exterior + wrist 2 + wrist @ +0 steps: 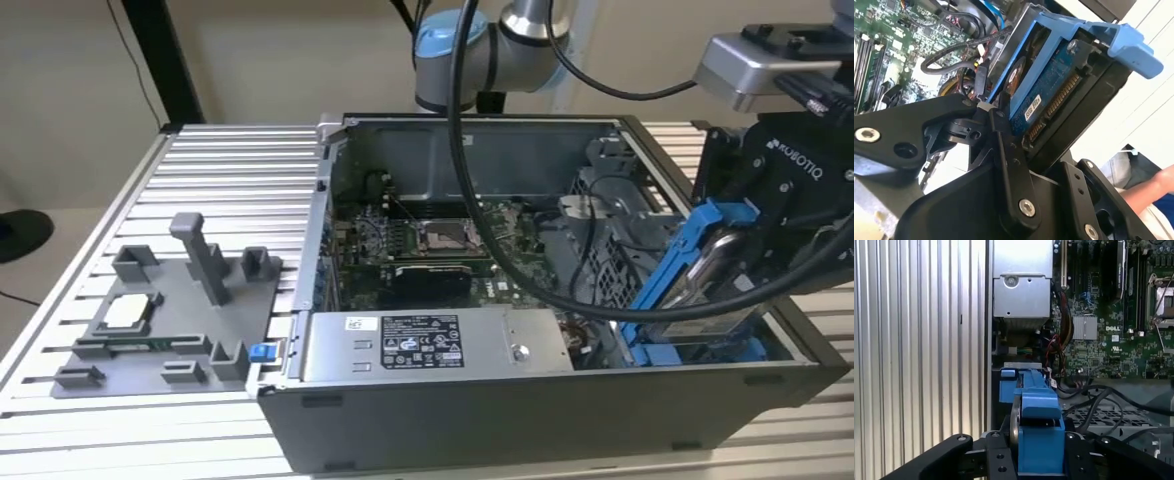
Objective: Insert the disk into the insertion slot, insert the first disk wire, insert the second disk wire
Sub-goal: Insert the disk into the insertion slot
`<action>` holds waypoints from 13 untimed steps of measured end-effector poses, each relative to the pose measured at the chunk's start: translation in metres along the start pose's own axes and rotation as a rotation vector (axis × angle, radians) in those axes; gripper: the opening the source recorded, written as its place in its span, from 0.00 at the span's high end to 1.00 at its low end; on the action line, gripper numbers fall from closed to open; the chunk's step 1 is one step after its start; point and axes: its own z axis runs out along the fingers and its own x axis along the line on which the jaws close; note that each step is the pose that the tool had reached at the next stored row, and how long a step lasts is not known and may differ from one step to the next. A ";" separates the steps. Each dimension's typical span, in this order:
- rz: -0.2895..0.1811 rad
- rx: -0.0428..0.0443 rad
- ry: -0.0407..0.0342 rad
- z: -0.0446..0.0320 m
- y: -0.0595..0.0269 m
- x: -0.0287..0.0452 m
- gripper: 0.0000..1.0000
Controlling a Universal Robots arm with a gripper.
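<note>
My gripper (763, 235) is shut on the disk (694, 270), a silver drive in a bright blue carrier. It holds the disk tilted over the case's near corner at the exterior view's right. The disk's lower end reaches down at the insertion slot (701, 350), a grey bay with a blue piece inside. In the second wrist view the black fingers (1006, 150) clamp the disk (1054, 75) from both sides, its circuit board and connector showing. The first wrist view looks along the blue carrier (1036, 425) toward the slot (1009, 385). Black cables (587, 295) loop beside the bay; which are the disk wires I cannot tell.
The open computer case (534, 420) stands on a ribbed aluminium table (214, 180). Inside are the motherboard (427, 240), a grey labelled power supply box (427, 345) and a perforated cage (614, 250). A grey fixture plate (160, 310) lies at the exterior view's left. A person's hand (1164, 180) is nearby.
</note>
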 end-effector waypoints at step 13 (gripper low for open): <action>0.000 -0.0051 -0.0043 -0.0010 -0.0001 0.0000 1.00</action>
